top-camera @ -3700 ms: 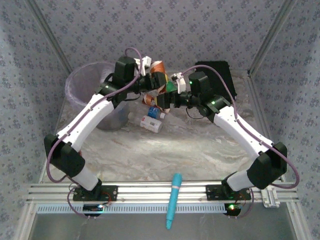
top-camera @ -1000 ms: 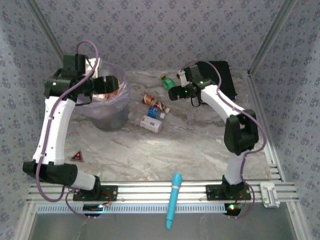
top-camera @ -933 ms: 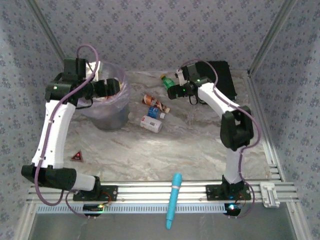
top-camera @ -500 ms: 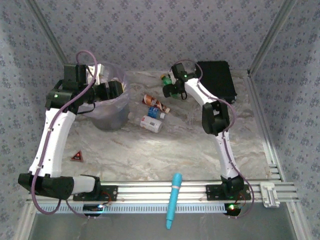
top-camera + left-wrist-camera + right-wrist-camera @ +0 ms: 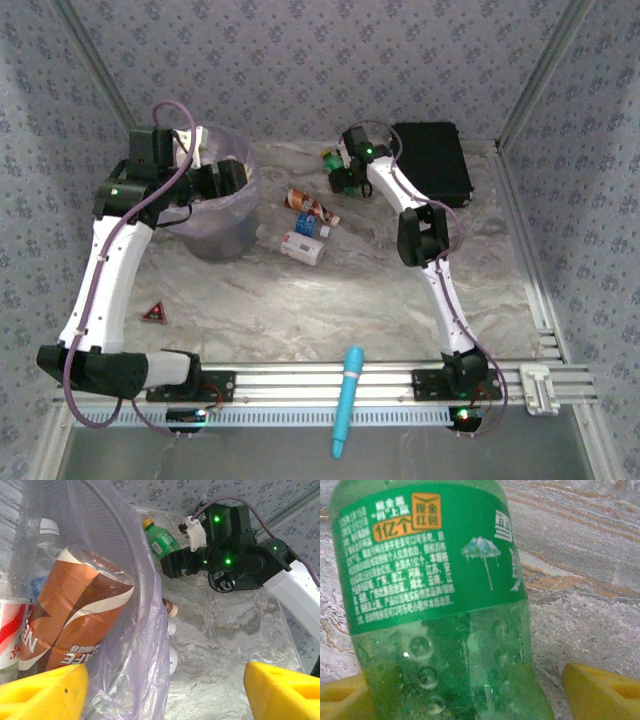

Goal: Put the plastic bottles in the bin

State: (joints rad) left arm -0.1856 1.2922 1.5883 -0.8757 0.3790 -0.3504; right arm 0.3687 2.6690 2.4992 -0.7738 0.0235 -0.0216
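Our left gripper (image 5: 165, 690) hung wide and empty over the bin (image 5: 215, 240) at 10 o'clock. Farther back, at 12, the right gripper (image 5: 470, 692) straddled the green bottle (image 5: 435, 605), jaws not clamped yet. We'd squeeze below the label, centred. A second earlier it was off toward 1 o'clock.

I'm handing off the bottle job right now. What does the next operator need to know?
Left gripper: open, empty, over the bin.
Right gripper: open, fingers either side of the green bottle at the far side of the table, not yet clamped.
Done: several bottles in the bin, among them a brown-labelled bottle.
Left: grip and bin the green bottle, then at least a reddish bottle and a white bottle lying beside the bin.
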